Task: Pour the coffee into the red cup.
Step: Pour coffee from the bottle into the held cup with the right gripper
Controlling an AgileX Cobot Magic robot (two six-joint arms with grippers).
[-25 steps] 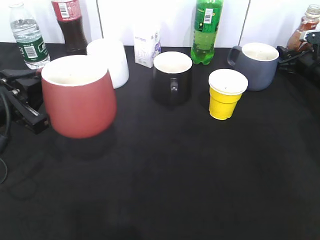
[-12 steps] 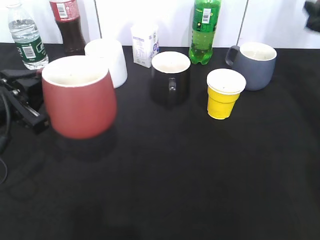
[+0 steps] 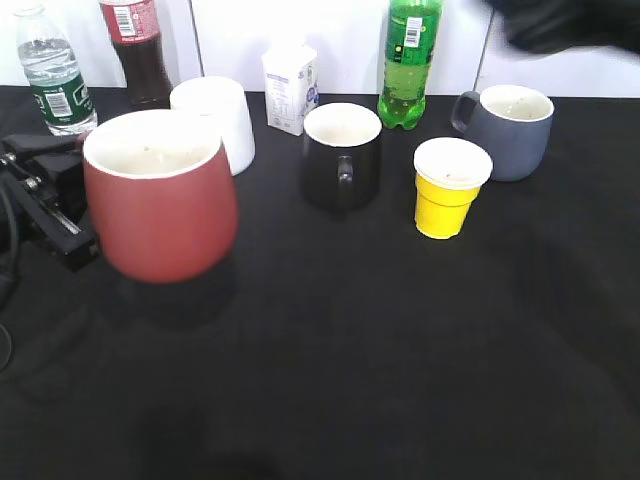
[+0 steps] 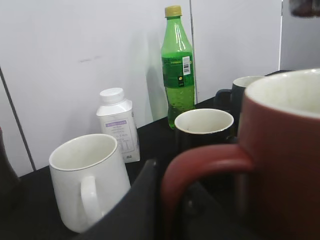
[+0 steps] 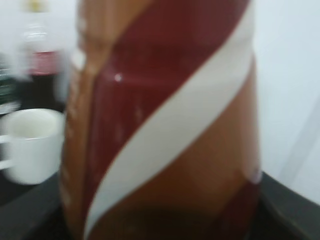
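Note:
The red cup (image 3: 155, 195) is at the left, apparently a little above the black table (image 3: 380, 340). My left gripper (image 3: 72, 205) is shut on its loop handle (image 4: 200, 165); a dark finger (image 4: 142, 200) lies against the handle, and the cup's white inside shows. The coffee bottle (image 5: 165, 125), with its red-brown and white swirled label, fills the blurred right wrist view, and the dark jaws show at either side of it at the bottom. In the exterior view the right arm (image 3: 560, 25) is a dark blur at the top right, above the grey mug, and the bottle cannot be made out there.
Along the back stand a water bottle (image 3: 55, 75), a cola bottle (image 3: 135, 50), a white mug (image 3: 215, 120), a small white bottle (image 3: 288, 88) and a green bottle (image 3: 408, 60). A black mug (image 3: 342, 155), a yellow paper cup (image 3: 450, 190) and a grey mug (image 3: 510, 130) stand mid-table.
The coffee bottle left the table's far right edge with the right arm, which rose and moved left along the top. The red cup shifted only slightly.

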